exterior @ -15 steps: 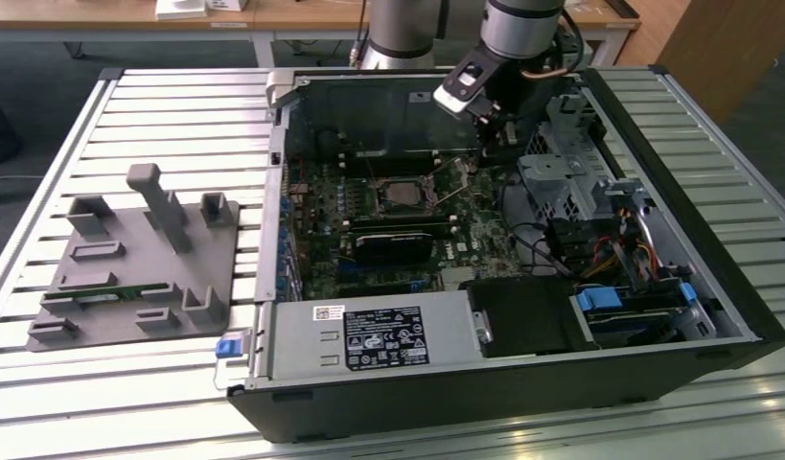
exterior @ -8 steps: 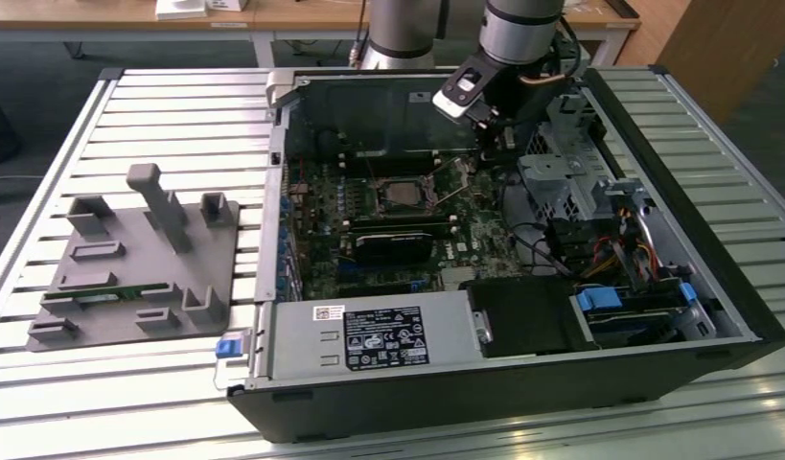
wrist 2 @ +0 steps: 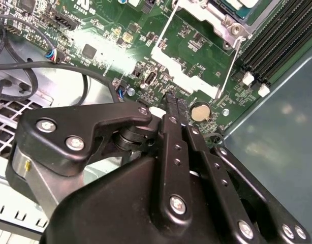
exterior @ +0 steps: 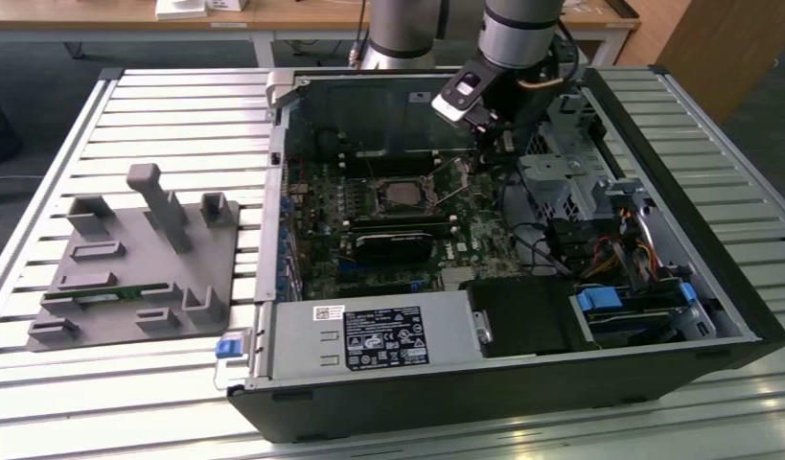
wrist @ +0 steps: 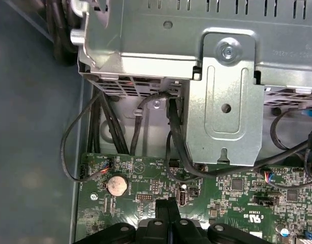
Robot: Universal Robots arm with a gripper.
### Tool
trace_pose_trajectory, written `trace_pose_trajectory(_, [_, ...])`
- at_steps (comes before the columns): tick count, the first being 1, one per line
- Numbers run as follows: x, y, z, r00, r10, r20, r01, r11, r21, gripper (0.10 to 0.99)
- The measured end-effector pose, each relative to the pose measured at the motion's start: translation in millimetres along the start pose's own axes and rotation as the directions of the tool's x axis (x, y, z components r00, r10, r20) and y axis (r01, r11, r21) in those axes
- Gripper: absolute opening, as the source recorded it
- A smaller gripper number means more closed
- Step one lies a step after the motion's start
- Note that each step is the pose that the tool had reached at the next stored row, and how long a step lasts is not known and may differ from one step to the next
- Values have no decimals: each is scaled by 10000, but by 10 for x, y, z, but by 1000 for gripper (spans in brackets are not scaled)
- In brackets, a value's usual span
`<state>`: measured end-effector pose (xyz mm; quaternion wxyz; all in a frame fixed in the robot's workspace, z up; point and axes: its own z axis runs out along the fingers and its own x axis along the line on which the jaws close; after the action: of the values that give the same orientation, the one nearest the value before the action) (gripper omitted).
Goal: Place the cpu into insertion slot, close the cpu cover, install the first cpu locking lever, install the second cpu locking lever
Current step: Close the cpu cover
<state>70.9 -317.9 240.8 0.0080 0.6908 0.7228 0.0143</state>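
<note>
Our end effector (wrist 2: 174, 104) has its two black fingers pressed together, with nothing visible between them. It hangs low over the motherboard (wrist 2: 95, 30), close to the coin battery (wrist 2: 199, 112). It is near the grey drive cage (wrist: 224, 101), on the side of the computer case (exterior: 495, 402) that lies to the exterior view's right.

Further out, toward the middle of the board, sits the insertion slot (exterior: 399, 197), apart from the fingers. In the second wrist view a pale face at the top edge looks to us like the cpu (wrist 2: 241, 2) seated in place, though little of it shows. A thin silver frame, which we take for the cpu cover (wrist 2: 186, 75), appears tilted up off the slot toward the end effector, so closing it seems not yet done. We cannot tell the two locking levers apart from that frame. We judge the first step complete and three left.
</note>
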Motion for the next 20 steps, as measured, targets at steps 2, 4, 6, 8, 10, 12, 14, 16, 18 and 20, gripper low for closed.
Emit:
trace_pose_trajectory(2, [1,-25,14,10000,0,0,0,10000,9,106])
trace_pose_trajectory(4, [3,-69,18,10000,-1,2,1,10000,11,106])
trace_pose_trajectory(6, [5,-111,18,10000,0,1,0,10000,11,106])
trace_pose_trajectory(8, [7,-154,17,10000,-1,0,1,10000,11,106])
trace_pose_trajectory(10, [8,-188,15,10000,-1,2,1,10000,12,106])
trace_pose_trajectory(12, [9,-211,15,10000,-1,1,1,10000,11,106])
trace_pose_trajectory(14, [10,-223,8,10000,-1,-1,1,10000,12,106])
trace_pose_trajectory(16, [10,-229,-17,10000,-1,-13,1,10000,20,106])
trace_pose_trajectory(18, [11,-236,-42,10000,0,-31,0,10000,30,106])
trace_pose_trajectory(20, [12,-258,-56,10000,0,-48,0,10000,34,106])
